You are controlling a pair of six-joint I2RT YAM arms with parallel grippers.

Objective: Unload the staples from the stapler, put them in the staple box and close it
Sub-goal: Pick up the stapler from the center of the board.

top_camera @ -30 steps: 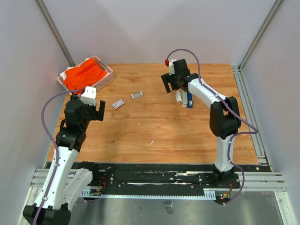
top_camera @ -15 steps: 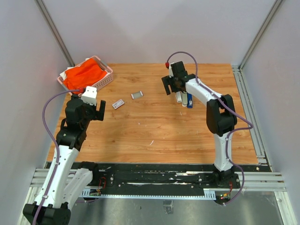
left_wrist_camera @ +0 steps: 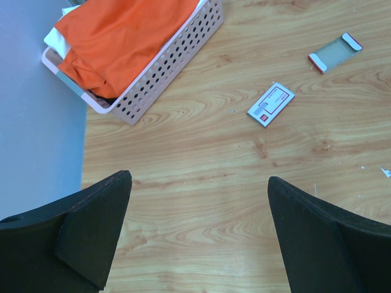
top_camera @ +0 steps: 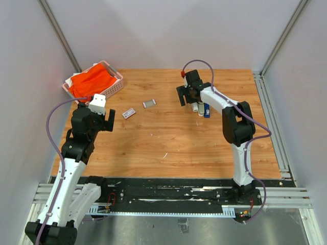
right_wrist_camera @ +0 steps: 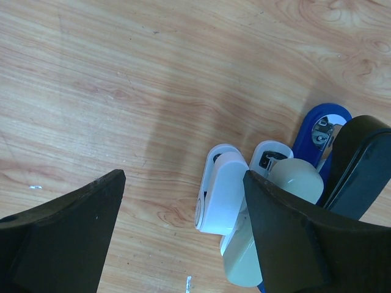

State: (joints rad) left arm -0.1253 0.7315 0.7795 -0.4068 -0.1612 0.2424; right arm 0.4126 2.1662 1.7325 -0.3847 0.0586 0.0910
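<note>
The stapler (right_wrist_camera: 305, 137) lies on the wooden table (top_camera: 168, 132), a little right of centre in the upper part of the top view. In the right wrist view its blue end and part of its black top arm are visible, at the right of the frame, with a small shiny metal plate on the blue end. The rest is hidden behind the gripper's right-hand finger.

Two pale oblong things lie side by side just left of the stapler. One is a white one (right_wrist_camera: 221, 195) and the other is a cream one (right_wrist_camera: 287, 183). The three are packed close, but I cannot tell if they touch.

The right gripper (right_wrist_camera: 183, 177) is over this group with its fingers spread wide, and it holds nothing. The white thing is between the fingers, close to the right-hand one. Bare wood fills the rest of the gap. A black part shows at the right edge beside the blue end, and it is the stapler's top arm.

The left gripper (left_wrist_camera: 198, 177) is at the left of the top view, well apart from the stapler. It is also spread wide and empty, above bare wood. In the upper left of its wrist view stands a pink perforated basket (left_wrist_camera: 165, 67) with an orange cloth (left_wrist_camera: 122, 36) inside. In the upper right lie a small white box with a red mark (left_wrist_camera: 270, 104) and, beyond it, a flat grey piece (left_wrist_camera: 335, 52) with white, red-edged ends.
</note>
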